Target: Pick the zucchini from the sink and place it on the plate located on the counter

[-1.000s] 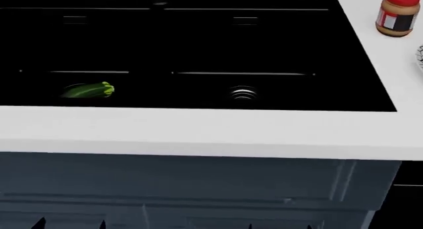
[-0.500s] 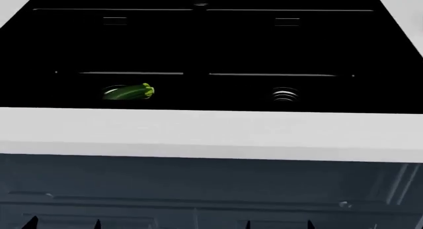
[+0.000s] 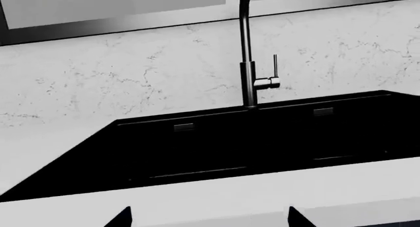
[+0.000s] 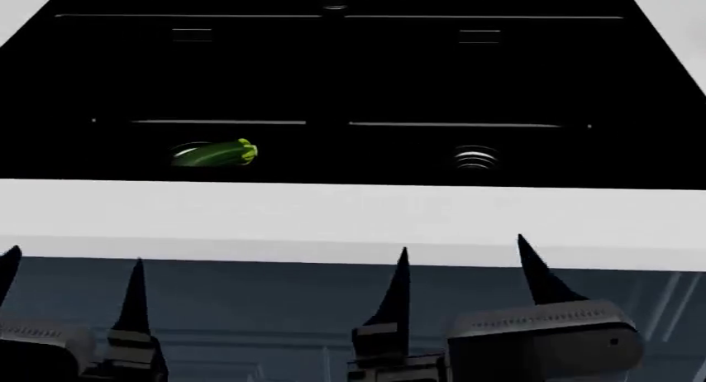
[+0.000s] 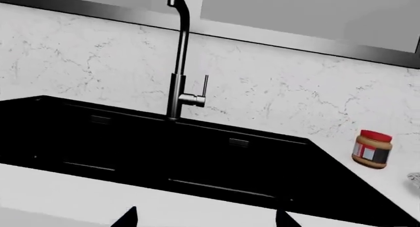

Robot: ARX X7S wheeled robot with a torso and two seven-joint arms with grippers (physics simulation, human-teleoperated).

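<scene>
The dark green zucchini (image 4: 215,153) lies in the left half of the black sink (image 4: 353,76), its pale stem end pointing right, next to a drain. My left gripper (image 4: 72,283) and right gripper (image 4: 461,258) hang in front of the counter's (image 4: 353,217) front edge, below and short of the basin. Both stand open with nothing between their fingers. The wrist views show the left gripper (image 3: 210,219) and the right gripper (image 5: 206,219) as spread tips over the counter edge. Only a sliver of the plate (image 5: 414,180) shows, past the sink's right end.
A tall dark faucet (image 3: 248,65) rises behind the middle of the sink, in front of a marbled backsplash. A red-lidded jar (image 5: 372,148) stands on the counter beyond the sink's right end. A second drain (image 4: 474,159) sits in the right half. Dark cabinet fronts lie below the counter.
Both grippers have risen into the head view from below, fingers pointing up. The head view slid sideways earlier, taking the jar out of frame, then held still. The zucchini has not moved.
</scene>
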